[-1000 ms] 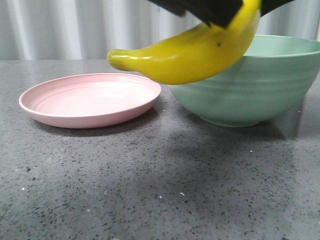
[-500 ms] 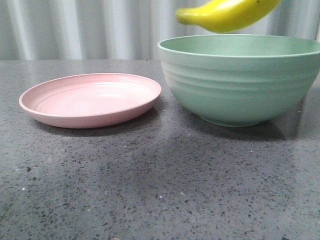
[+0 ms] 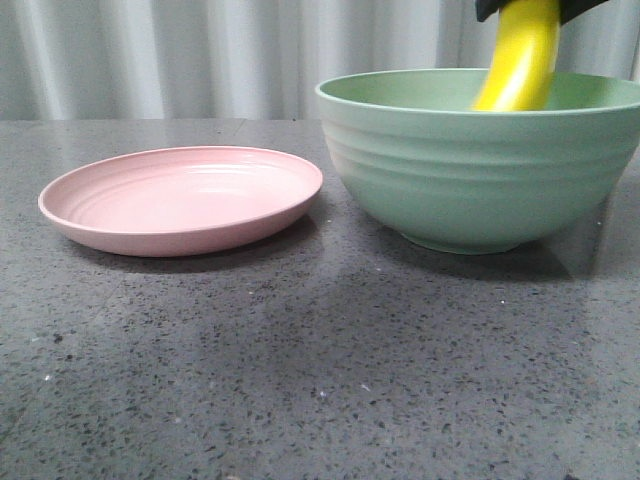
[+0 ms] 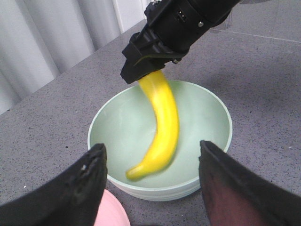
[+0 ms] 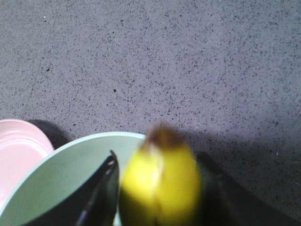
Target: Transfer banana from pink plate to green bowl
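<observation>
The banana (image 4: pixel 161 123) is glossy yellow and curved, slightly blurred, with a dark tip showing in the right wrist view; it hangs nearly upright, its lower end dipping inside the green bowl (image 3: pixel 480 170) and its upper end clenched between the jaws of the right gripper (image 4: pixel 143 70). On the left of the speckled grey table (image 3: pixel 300 380), the pink plate (image 3: pixel 181 197) lies flat with nothing on it, its rim just beside the bowl's ridged wall. The bowl, deep and pale mint, holds only the banana's lower part. The left gripper (image 4: pixel 150 186) hovers near the bowl, jaws spread wide and grasping nothing.
</observation>
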You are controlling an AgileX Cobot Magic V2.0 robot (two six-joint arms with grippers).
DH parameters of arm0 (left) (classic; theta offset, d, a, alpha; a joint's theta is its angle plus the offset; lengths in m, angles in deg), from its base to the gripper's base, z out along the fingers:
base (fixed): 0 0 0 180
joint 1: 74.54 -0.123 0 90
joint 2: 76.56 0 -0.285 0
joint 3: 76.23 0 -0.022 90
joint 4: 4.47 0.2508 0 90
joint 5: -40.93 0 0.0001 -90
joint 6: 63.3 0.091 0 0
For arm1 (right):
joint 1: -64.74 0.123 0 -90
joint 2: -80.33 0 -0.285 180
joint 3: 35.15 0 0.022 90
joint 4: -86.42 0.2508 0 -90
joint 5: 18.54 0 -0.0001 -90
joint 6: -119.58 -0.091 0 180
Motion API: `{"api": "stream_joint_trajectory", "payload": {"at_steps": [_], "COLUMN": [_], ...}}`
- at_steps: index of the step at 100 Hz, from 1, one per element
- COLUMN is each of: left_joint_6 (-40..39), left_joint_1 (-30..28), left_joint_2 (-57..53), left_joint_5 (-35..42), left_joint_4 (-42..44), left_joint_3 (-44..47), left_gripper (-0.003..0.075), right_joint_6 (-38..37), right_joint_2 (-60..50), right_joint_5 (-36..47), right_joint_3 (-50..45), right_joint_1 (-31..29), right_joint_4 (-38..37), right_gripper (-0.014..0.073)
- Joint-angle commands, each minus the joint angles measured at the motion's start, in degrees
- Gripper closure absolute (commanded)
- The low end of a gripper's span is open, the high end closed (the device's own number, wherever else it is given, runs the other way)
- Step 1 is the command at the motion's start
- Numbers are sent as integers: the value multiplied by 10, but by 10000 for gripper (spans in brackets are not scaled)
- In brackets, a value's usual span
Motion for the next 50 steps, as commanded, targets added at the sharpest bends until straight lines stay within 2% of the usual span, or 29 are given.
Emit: {"api": "stream_joint_trajectory", "payload": {"at_steps": [1,20,38,44,50], "left_joint_6": [-4,-4,-4,-5,-5], "left_joint_1": [-1,-1,-1,-1,-1], "left_joint_2": [-10,-10,-13,-17,-21], "left_joint_5": [44,44,42,42,42], "left_joint_4": [-8,-13,-15,-19,-20], "left_joint_3": [-21,-21,-21,-21,-21], "left_gripper": [321,321,327,373,447], "right_joint_6": [8,8,8,8,8], "right_joint_2": [-20,-22,-42,-55,-67], "right_joint_5": [36,37,32,21,13], "right_joint_3": [21,21,26,26,26], "right_joint_1": [-4,-4,-4,-4,-4], "right_joint_4": [1,-2,-36,-42,-50], "right_gripper": [197,192,197,229,314]}}
